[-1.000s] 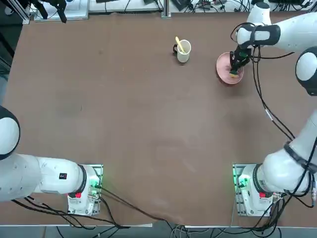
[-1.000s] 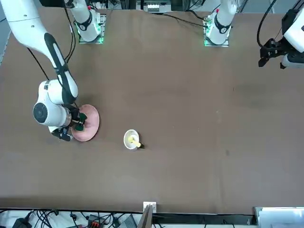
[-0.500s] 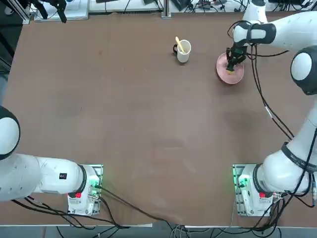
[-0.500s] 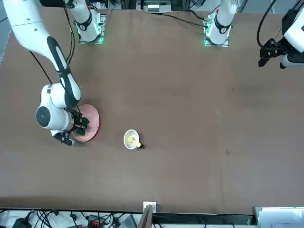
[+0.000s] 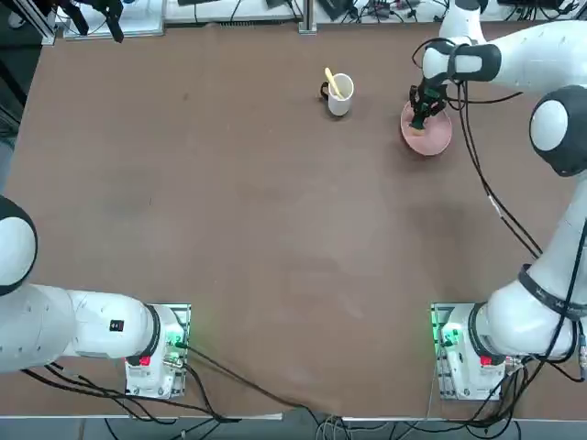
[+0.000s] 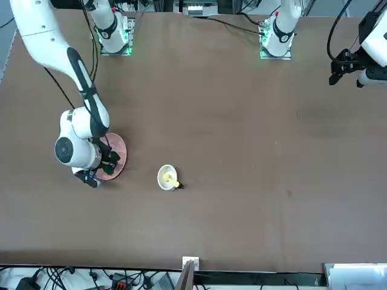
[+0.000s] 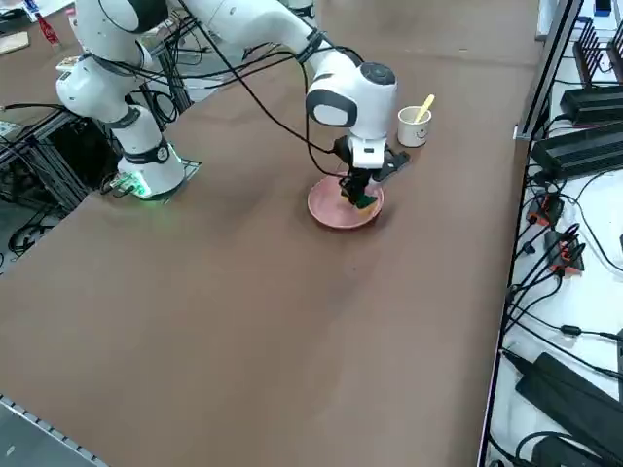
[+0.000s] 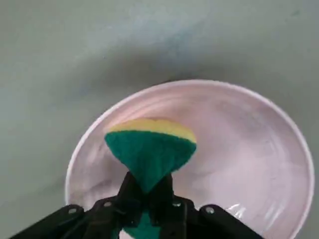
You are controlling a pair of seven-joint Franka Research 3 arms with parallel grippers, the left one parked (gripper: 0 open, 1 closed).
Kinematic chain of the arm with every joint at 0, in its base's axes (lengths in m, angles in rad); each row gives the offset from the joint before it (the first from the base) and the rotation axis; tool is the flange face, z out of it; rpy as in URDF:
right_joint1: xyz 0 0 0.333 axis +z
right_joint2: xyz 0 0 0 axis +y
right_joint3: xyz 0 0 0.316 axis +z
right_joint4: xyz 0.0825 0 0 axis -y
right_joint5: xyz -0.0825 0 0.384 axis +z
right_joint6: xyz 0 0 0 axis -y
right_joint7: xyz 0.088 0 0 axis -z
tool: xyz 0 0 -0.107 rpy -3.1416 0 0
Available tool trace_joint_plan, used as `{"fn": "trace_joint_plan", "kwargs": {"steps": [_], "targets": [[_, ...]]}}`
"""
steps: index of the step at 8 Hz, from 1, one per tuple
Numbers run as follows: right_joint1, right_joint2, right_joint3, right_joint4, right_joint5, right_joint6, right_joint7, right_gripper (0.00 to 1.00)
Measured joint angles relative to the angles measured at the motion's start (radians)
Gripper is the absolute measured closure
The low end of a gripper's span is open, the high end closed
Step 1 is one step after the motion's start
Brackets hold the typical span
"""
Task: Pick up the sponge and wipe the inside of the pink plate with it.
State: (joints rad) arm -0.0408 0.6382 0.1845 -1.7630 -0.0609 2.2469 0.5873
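Wiping the plate w/ sponge in my grip

In the last sec my right gripper (image 5: 419,117) slid a little way across the plate, toward the mug (image 5: 339,94), so the wipe stroke was prob. well under way. Fingers were pinched tight on the sponge (image 8: 149,149), yellow layer facing the dish, pressed just inside the rim. Arm reached far across the table, wrist approx. vertical, pointing down over the plate.
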Motion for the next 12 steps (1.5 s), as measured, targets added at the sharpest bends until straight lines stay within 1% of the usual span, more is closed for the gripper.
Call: {"fn": "trace_joint_plan", "kwargs": {"steps": [5, 10, 12], "targets": [[0.043, 0.0, 0.0, 0.0, 0.013, -0.006, 0.11, 0.9], [0.047, -0.004, -0.002, 0.003, 0.013, -0.114, 0.146, 0.9], [0.046, -0.018, -0.011, -0.018, 0.014, -0.139, 0.146, 0.9]]}}
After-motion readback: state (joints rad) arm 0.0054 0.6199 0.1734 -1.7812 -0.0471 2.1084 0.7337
